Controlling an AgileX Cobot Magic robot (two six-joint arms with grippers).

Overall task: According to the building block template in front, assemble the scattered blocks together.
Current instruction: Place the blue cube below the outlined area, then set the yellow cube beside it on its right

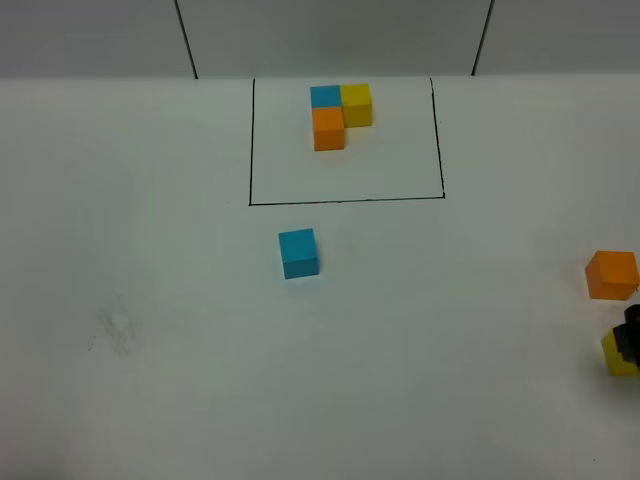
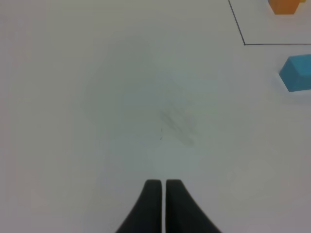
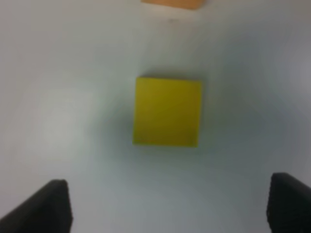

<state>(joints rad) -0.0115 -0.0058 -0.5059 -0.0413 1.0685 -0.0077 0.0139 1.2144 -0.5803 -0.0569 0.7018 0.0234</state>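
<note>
The template (image 1: 339,115) is an L of sky-blue, yellow and orange cubes inside a thin black rectangle (image 1: 345,201) at the back of the table. The loose sky-blue cube (image 1: 298,253) sits just in front of the rectangle and also shows in the left wrist view (image 2: 299,73). The loose orange cube (image 1: 612,275) and the loose yellow cube (image 1: 617,356) lie at the far right edge. My right gripper (image 3: 170,206) is open above the yellow cube (image 3: 167,111), with its fingers apart on either side; a black part of it (image 1: 631,338) covers some of the cube. My left gripper (image 2: 163,204) is shut and empty over bare table.
The table is white (image 1: 450,350). A faint grey smudge (image 1: 115,330) marks its left side and shows ahead of the left gripper (image 2: 177,124). A corner of the black frame line (image 2: 243,42) and the template's orange cube (image 2: 284,6) show in the left wrist view.
</note>
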